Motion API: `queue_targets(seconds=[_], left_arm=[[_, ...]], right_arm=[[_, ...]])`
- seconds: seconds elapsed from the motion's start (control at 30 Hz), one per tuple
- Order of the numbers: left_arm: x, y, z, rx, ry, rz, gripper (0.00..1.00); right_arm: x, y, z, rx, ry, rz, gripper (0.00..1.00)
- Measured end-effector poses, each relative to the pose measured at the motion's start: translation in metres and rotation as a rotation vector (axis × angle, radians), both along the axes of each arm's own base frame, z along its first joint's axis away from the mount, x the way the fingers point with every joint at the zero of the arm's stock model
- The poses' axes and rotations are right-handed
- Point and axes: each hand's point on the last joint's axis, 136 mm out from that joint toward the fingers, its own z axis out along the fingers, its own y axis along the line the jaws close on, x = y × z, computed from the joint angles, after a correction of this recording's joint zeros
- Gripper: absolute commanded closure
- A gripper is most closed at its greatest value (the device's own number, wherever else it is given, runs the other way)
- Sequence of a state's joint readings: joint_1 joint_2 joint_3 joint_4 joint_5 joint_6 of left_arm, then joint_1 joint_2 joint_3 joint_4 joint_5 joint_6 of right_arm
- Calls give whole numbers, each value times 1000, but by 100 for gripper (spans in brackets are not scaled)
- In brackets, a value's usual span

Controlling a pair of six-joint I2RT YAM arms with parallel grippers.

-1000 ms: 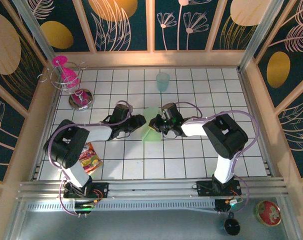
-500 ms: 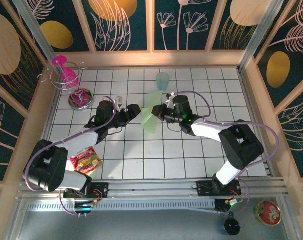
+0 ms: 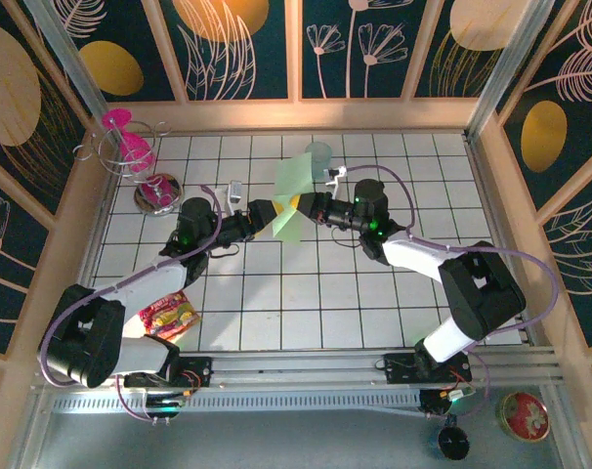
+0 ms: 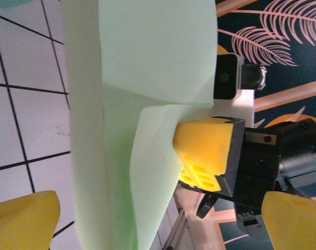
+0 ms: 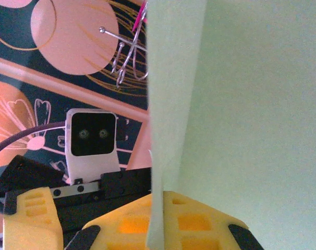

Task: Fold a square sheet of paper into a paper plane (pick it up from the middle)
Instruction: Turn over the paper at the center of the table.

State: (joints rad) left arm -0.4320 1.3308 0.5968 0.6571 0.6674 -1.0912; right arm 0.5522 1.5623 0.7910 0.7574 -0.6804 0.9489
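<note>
Green paper [image 3: 292, 191] held aloft, toward 12 o'clock of the table [image 3: 374, 313] centre.
It is clamped by the right gripper [image 3: 298, 206] from 3 o'clock; the left gripper [image 3: 264, 217], jaws apart, is at its 8 o'clock.

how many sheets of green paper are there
1: a folded green sheet, held upright in mid-air by the right gripper; the left gripper is open close by.

The light green paper [image 5: 241, 104] stands upright, its folded edge running down into the right pincer [image 5: 160, 219], whose yellow fingers [image 5: 199, 224] clamp it. Left of the paper is a white camera box [image 5: 90, 138] and, higher, a wire rack [image 5: 128, 57].
</note>
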Motion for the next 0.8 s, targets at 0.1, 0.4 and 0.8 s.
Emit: queue_targets(seconds=[0.1, 0.4, 0.8], left_arm=[[-1, -2, 2, -15, -3, -13, 8], [-3, -3, 4, -25, -9, -30, 29], [-2, -4, 1, -23, 0, -32, 57]], right_arm=[[-4, 1, 2, 12, 1, 19, 96], [-8, 2, 3, 23, 14, 42, 96], [-1, -6, 3, 24, 13, 24, 90]])
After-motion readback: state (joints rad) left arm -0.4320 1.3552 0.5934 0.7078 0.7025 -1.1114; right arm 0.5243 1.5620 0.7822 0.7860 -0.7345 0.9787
